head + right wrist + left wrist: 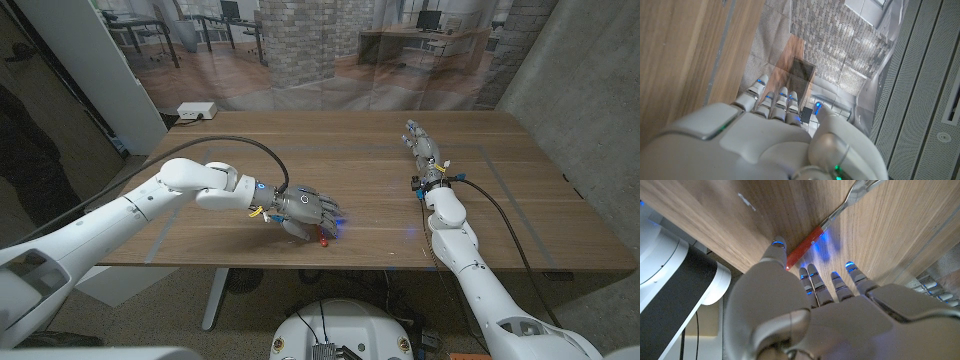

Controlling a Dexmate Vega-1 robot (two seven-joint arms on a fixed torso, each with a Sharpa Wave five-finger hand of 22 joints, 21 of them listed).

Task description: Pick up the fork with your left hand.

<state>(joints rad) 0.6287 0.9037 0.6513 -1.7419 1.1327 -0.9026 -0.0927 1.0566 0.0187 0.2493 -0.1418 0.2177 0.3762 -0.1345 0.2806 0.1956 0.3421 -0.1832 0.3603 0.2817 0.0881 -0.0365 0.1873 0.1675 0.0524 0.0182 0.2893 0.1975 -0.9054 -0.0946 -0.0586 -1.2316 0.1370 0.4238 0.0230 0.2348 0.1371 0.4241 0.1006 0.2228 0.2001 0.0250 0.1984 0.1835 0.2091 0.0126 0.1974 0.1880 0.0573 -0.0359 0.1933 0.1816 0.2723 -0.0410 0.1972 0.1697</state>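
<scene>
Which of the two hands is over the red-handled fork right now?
The left hand, near the table's front edge. Its fingers reach over the red-handled metal fork without gripping it yet. The right hand lies far off, holding nothing.

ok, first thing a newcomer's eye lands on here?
Probably the left hand low over the table's near edge, fingertips glowing blue, right above the red-handled fork, which lies on the wooden table; a grip isn't clear yet. Next, the right hand, stretched out alone toward the far right side.
</scene>
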